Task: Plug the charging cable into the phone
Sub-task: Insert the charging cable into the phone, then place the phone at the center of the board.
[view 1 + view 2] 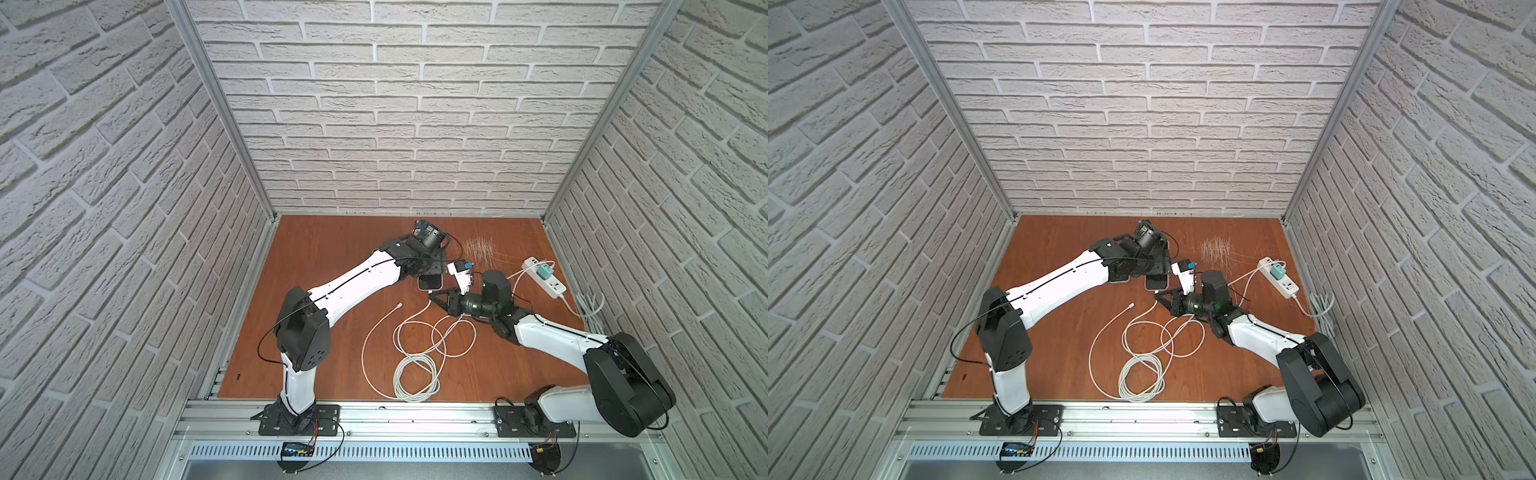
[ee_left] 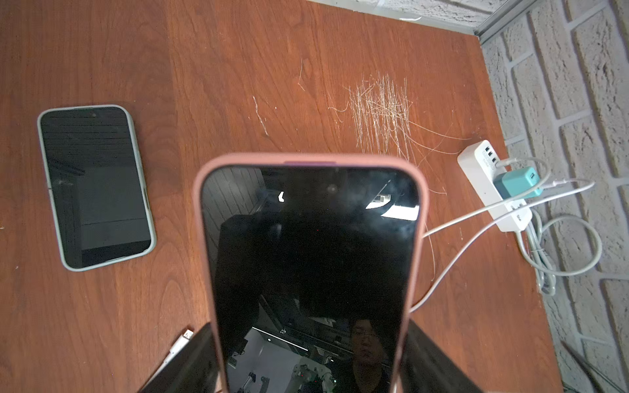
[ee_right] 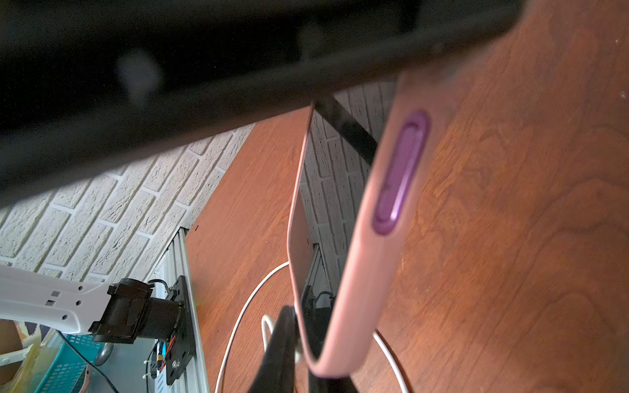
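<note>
Black-fingered left gripper [image 2: 308, 340] clamps the pink-cased phone [image 2: 306, 255] by its long edges.
The right gripper [image 1: 434, 296], pinched shut on the charging cable [image 1: 417, 314], sits at the phone's short end; plug seating is hidden. The phone should feel stiff, glass slick, case grippy: hold the sides, clear of the purple button [image 3: 400, 173]. The cable is limp; grip its plug. Scratched red-brown wood tabletop [image 1: 324, 249], white brick-pattern walls [image 1: 395, 124].

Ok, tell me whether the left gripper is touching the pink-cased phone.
Touching. The left wrist view shows the dark fingers of the left gripper against both long edges of the pink-cased phone standing between them.
</note>
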Robot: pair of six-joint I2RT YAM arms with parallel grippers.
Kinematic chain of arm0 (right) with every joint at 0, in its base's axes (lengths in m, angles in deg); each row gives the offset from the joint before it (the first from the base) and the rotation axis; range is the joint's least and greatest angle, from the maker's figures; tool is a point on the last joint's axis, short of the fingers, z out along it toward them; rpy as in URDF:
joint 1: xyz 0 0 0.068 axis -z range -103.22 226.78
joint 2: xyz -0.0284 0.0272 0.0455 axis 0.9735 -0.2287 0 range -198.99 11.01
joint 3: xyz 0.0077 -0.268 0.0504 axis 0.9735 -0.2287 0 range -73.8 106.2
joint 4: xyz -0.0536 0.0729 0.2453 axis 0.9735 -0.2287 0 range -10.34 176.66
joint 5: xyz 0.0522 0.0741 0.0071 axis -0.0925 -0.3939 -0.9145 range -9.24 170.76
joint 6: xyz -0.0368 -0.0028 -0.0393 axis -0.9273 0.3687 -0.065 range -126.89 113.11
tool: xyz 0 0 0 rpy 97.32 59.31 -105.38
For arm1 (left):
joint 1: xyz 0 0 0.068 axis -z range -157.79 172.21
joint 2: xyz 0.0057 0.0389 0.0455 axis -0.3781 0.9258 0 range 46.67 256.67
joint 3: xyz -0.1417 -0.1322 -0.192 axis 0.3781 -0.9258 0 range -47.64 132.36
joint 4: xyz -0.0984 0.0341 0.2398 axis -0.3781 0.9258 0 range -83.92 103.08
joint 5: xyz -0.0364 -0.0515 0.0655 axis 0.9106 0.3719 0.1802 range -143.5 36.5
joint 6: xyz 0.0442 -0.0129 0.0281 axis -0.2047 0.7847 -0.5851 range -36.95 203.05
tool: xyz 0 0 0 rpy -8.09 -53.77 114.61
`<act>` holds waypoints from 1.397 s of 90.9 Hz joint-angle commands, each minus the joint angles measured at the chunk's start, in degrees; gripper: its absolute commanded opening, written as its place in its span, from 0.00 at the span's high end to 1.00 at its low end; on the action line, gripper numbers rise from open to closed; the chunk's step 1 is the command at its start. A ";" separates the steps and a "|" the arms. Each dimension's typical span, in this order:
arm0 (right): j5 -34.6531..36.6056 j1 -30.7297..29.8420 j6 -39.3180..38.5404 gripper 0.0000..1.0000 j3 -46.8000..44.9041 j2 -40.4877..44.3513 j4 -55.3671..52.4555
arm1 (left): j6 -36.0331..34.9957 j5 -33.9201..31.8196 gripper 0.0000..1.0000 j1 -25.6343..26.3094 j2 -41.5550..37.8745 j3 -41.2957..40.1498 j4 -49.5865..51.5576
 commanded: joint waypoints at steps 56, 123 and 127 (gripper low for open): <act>1.49 2.02 -4.72 0.57 1.23 6.85 1.08 | -11.71 3.09 0.92 -8.17 9.59 11.81 12.14; 8.27 2.46 0.25 0.49 -16.67 36.17 -4.67 | -40.23 11.63 0.89 -2.39 35.94 43.39 25.34; 8.42 2.48 0.36 0.48 -16.77 36.52 -4.74 | -41.09 11.38 0.88 -1.82 36.84 44.43 25.60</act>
